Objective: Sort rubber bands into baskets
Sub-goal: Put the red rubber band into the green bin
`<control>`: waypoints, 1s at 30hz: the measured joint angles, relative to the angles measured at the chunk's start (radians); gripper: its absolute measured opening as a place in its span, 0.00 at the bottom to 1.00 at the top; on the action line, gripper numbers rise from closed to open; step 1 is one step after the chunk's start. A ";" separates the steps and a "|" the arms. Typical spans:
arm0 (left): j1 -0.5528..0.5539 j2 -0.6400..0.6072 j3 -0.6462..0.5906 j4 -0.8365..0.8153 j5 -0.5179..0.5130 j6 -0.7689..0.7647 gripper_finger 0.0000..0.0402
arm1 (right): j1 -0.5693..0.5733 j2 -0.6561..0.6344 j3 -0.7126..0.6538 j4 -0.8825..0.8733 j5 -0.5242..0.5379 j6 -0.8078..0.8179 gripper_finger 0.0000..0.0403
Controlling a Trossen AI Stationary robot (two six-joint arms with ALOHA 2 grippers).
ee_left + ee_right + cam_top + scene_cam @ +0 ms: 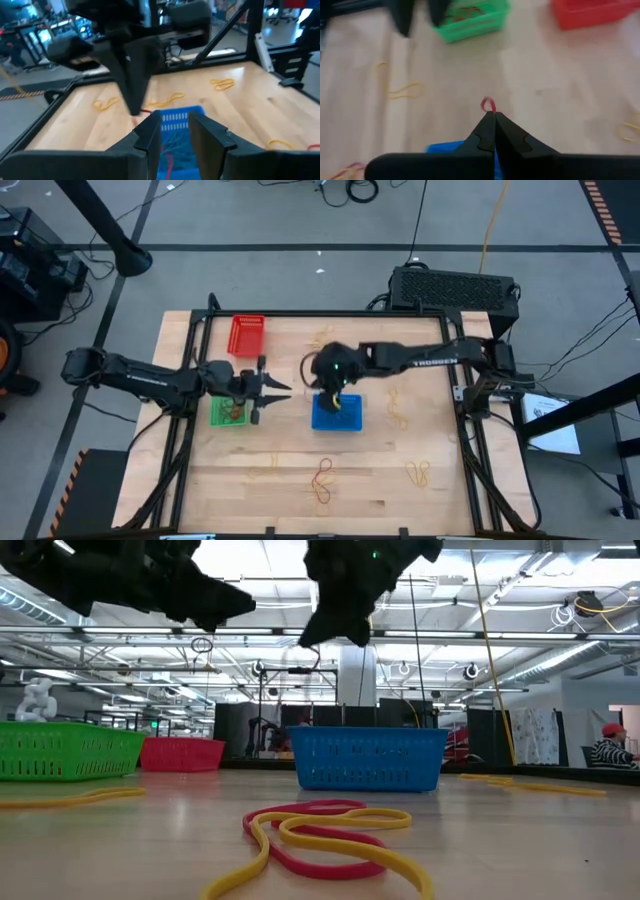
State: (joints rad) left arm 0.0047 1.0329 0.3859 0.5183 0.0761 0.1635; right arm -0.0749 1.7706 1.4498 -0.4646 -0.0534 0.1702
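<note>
Rubber bands: several loose on desk (420,500), red-yellow tangle (322,478) at front. Right pincer (490,116) pinched on red band (488,104) above blue basket (337,414). Left pincer (268,389) part-open, empty, beside green basket (229,414), which holds some. Red basket (247,335) looks empty. Most sorting left.

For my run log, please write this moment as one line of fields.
right gripper: shut on red rubber band, above blue basket | left gripper: open, empty, beside green basket | red basket: untouched
</note>
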 joint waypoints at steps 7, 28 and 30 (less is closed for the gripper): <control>-0.100 0.095 0.000 0.144 0.000 0.010 0.29 | 0.154 0.000 0.000 0.048 0.049 0.076 0.00; -0.230 0.448 0.136 0.354 0.032 -0.235 0.67 | 0.341 0.000 0.001 0.099 0.193 0.155 0.00; -0.230 0.473 0.145 0.354 0.050 -0.235 0.67 | 0.341 0.000 0.001 0.097 0.193 0.155 0.00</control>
State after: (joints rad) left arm -0.2253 1.5059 0.5309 0.8722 0.1258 -0.0711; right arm 0.2661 1.7706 1.4506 -0.3678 0.1398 0.3249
